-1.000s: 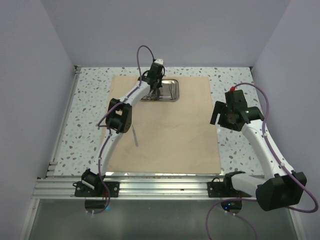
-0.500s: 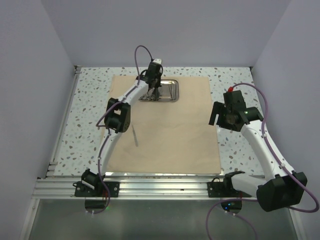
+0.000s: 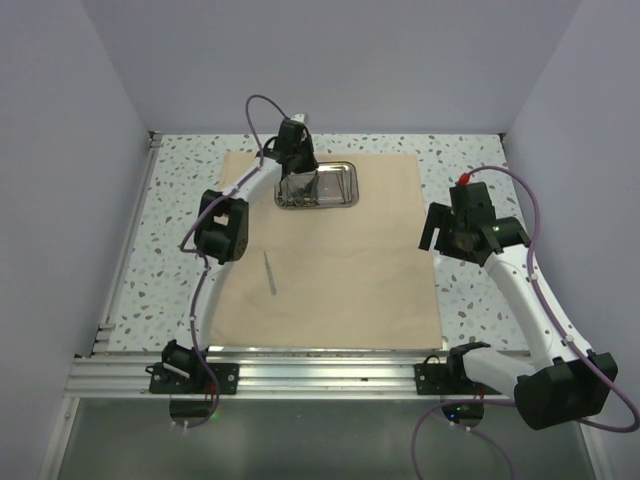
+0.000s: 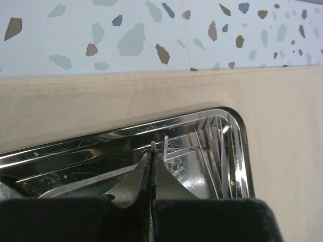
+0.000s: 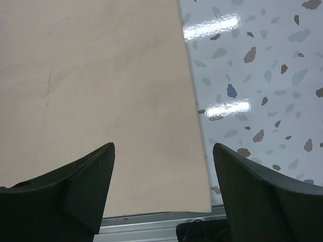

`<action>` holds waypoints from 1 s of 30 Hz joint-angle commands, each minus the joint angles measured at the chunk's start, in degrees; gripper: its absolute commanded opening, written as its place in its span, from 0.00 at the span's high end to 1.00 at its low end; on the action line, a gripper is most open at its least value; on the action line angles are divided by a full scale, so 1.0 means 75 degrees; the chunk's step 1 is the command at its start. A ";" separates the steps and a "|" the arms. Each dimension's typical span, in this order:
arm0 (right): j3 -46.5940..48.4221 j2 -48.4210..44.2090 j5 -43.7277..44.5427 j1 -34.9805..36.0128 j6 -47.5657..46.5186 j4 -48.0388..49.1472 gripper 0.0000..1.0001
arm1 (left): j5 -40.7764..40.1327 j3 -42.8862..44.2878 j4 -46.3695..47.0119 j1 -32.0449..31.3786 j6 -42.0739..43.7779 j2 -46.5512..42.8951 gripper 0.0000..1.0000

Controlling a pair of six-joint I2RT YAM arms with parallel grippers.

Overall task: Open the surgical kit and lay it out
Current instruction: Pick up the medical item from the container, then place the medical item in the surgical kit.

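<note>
Left gripper [image 3: 297, 186] pinched over the steel tray [image 3: 340, 201]; right gripper [image 3: 455, 240] gaping at the edge of the tan cloth wrap [image 3: 340, 260].

In the left wrist view the fingers [image 4: 164, 179] press together on a thin silver sliver [image 4: 153, 145]; most of it is hidden, so its kind cannot be told. Slim instruments [image 4: 218, 151] lie at the tray's right end, blurred by reflections, and the tray's left part is cut off. One slim probe [image 3: 269, 272] lies alone on the spread cloth. The right fingers [image 5: 75, 186] are wide apart and empty, over the cloth's right border and the speckled table [image 5: 262, 75].
</note>
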 commanded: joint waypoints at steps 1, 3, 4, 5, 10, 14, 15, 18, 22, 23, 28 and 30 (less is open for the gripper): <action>0.0083 -0.0217 0.0008 -0.0037 0.0025 0.0122 0.17 | 0.0606 0.0361 0.0776 0.0092 -0.0643 -0.0734 1.00; 0.0095 -0.0217 -0.0015 -0.0049 0.0025 0.0134 0.17 | 0.0629 0.0327 0.0788 0.0127 -0.0656 -0.0852 1.00; 0.0095 -0.0205 -0.0027 -0.0060 0.0025 0.0145 0.17 | 0.0618 0.0280 0.0765 0.0139 -0.0597 -0.1015 1.00; 0.0107 -0.0205 -0.0027 -0.0060 0.0025 0.0146 0.17 | 0.0571 0.0117 0.0695 0.0162 -0.0550 -0.1109 1.00; 0.0270 -0.0147 -0.0004 -0.0060 -0.0022 0.0157 0.17 | 0.0057 -0.1112 0.0332 0.0174 0.0116 -0.2385 1.00; 0.0329 -0.0205 -0.0004 -0.0061 -0.0045 0.0146 0.17 | -0.0225 -0.3147 0.0308 0.0174 0.0387 -0.3721 1.00; 0.0330 -0.0205 -0.0004 -0.0060 -0.0045 0.0157 0.17 | -0.0273 -0.3491 0.0308 0.0174 0.0399 -0.4280 1.00; 0.0283 -0.0193 -0.0062 -0.0025 -0.0045 0.0157 0.17 | -0.0623 -0.4862 0.0401 0.0151 0.0551 -0.5452 1.00; 0.0201 -0.0205 -0.0109 0.0068 -0.0022 0.0192 0.17 | -0.1127 -0.6316 0.0343 0.0151 0.0715 -0.6557 1.00; 0.0201 -0.0217 -0.0121 0.0103 -0.0010 0.0204 0.17 | -0.1210 -0.6782 0.0227 0.0139 0.0716 -0.6722 1.00; -0.0021 -0.0357 -0.0261 0.0162 0.0084 0.0228 0.17 | -0.1841 -0.8180 0.0191 -0.0013 0.0634 -0.7835 1.00; -0.0115 -0.0439 -0.0355 0.0197 0.0154 0.0239 0.17 | -0.1983 -0.8649 0.0097 -0.0060 0.0622 -0.8140 1.00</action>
